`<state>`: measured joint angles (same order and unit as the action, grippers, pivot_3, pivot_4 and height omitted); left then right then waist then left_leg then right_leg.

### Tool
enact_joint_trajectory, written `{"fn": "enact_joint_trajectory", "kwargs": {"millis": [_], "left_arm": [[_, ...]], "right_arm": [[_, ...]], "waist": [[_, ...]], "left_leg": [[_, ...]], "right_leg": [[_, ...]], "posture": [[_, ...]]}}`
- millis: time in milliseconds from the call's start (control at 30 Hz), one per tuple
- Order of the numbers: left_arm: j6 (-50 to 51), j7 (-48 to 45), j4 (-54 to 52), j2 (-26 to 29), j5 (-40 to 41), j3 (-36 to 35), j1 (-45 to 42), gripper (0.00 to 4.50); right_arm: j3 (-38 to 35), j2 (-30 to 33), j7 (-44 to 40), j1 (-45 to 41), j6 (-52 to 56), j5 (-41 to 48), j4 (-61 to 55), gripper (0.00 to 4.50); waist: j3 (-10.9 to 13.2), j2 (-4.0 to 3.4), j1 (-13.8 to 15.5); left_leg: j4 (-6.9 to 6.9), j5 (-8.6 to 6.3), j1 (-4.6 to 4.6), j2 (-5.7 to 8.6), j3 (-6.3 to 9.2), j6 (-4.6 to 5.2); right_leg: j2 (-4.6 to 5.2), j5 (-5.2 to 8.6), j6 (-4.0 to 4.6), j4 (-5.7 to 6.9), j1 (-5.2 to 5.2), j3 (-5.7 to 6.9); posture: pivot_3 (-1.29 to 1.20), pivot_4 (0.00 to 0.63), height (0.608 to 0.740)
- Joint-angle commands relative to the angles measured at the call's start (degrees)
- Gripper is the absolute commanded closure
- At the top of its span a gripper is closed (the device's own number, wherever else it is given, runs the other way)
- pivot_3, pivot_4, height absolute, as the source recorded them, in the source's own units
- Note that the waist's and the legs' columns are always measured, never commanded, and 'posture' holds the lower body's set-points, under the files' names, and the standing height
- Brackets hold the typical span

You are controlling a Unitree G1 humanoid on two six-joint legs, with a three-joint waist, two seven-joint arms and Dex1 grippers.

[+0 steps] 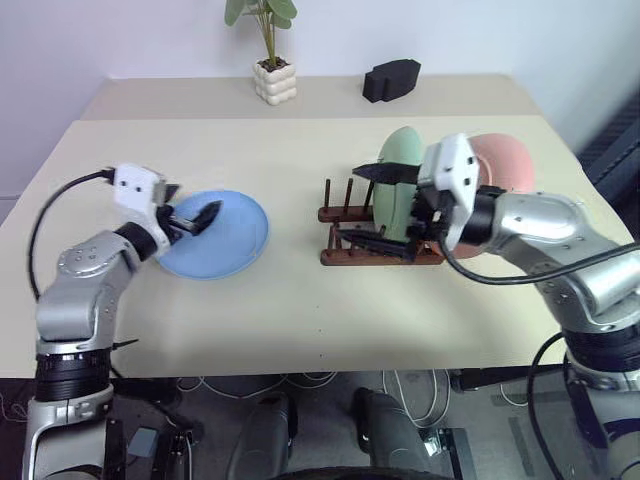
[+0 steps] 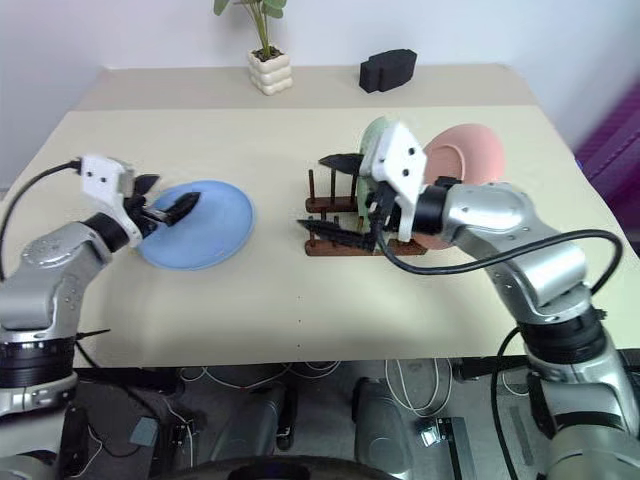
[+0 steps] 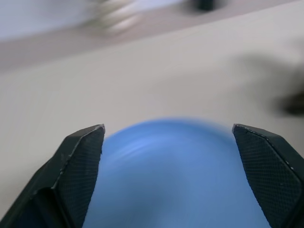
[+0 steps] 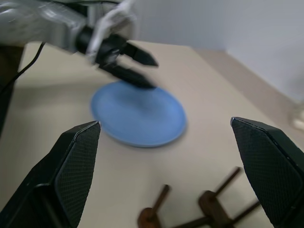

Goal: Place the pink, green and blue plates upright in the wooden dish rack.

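The blue plate (image 1: 225, 240) lies flat on the table, left of centre. My left gripper (image 1: 196, 205) hovers open over its left edge, and the plate (image 3: 175, 185) shows between the fingers (image 3: 80, 166) in the left wrist view. The wooden dish rack (image 1: 345, 213) stands to the right. The green plate (image 1: 400, 175) stands upright in it, and the pink plate (image 1: 505, 160) stands behind my right arm at the rack's right end. My right gripper (image 1: 375, 208) is open beside the green plate, pointing left over the rack pegs (image 4: 209, 209), with nothing between its fingers.
At the far edge of the beige table (image 1: 300, 310) stand a potted plant in a white pot (image 1: 275, 80) and a black object (image 1: 392, 80). Cables hang below the table's front edge.
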<state>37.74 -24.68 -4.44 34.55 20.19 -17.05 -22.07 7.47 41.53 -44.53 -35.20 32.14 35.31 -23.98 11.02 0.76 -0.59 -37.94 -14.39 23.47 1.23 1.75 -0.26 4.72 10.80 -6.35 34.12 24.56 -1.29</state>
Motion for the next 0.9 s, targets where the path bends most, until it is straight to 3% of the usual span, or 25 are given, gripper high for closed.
{"fn": "enact_joint_trajectory", "kwargs": {"millis": [33,233,433,533,767,900], "left_arm": [[7.0,5.0,0.5,1.7,-0.2,-3.7,-1.9,0.04],[22.7,9.8,2.9,4.2,-2.3,-1.1,-2.0,0.04],[26.8,9.0,4.4,3.6,-1.5,-0.8,-2.6,0.04],[26.3,8.9,5.1,3.3,-1.5,-1.1,-2.9,0.88],[25.2,9.2,4.5,1.8,-1.1,-1.3,-3.6,4.36],[22.7,8.4,2.8,0.7,-0.7,-1.4,-3.9,4.47]], "right_arm": [[-0.1,-1.5,-1.5,-1.9,-1.8,-2.1,0.8,0.01],[0.8,-4.1,-3.2,-1.1,-2.9,-4.8,2.6,0.01],[0.7,-5.5,-3.4,0.7,-3.2,-6.7,2.4,0.01],[0.3,-5.4,-3.5,1.6,-3.1,-7.2,1.9,0.01],[0.1,-5.4,-3.2,2.1,-2.4,-7.8,1.2,0.01],[0.3,-5.7,-3.0,1.8,-2.2,-8.1,1.2,0.01]], "waist": [[0.0,0.02,0.0],[0.0,0.04,-0.1],[0.0,0.07,0.0],[0.0,0.07,-0.1],[0.0,0.05,-0.1],[0.0,0.05,0.0]], "left_leg": [[0.0,0.0,0.0,0.0,0.0,0.0],[0.02,0.0,-0.01,0.01,0.01,-0.01],[0.03,-0.01,-0.02,0.0,0.03,-0.03],[0.03,-0.01,-0.02,0.0,0.04,-0.04],[0.07,-0.01,-0.06,-0.02,0.05,-0.04],[0.06,-0.01,-0.08,0.0,0.04,-0.06]], "right_leg": [[0.0,-0.02,-0.04,0.0,0.0,0.01],[-0.01,-0.04,-0.06,0.04,0.02,0.03],[0.0,-0.04,-0.04,0.04,0.02,0.03],[0.01,-0.04,-0.01,0.05,0.03,0.03],[0.02,-0.04,-0.01,0.08,0.06,0.02],[0.06,0.02,0.12,0.05,0.03,0.01]], "posture": [[0.0,0.15,0.736],[0.0,0.15,0.736],[0.0,0.15,0.736],[0.0,0.15,0.736],[0.0,0.15,0.736],[0.0,0.15,0.736]]}}
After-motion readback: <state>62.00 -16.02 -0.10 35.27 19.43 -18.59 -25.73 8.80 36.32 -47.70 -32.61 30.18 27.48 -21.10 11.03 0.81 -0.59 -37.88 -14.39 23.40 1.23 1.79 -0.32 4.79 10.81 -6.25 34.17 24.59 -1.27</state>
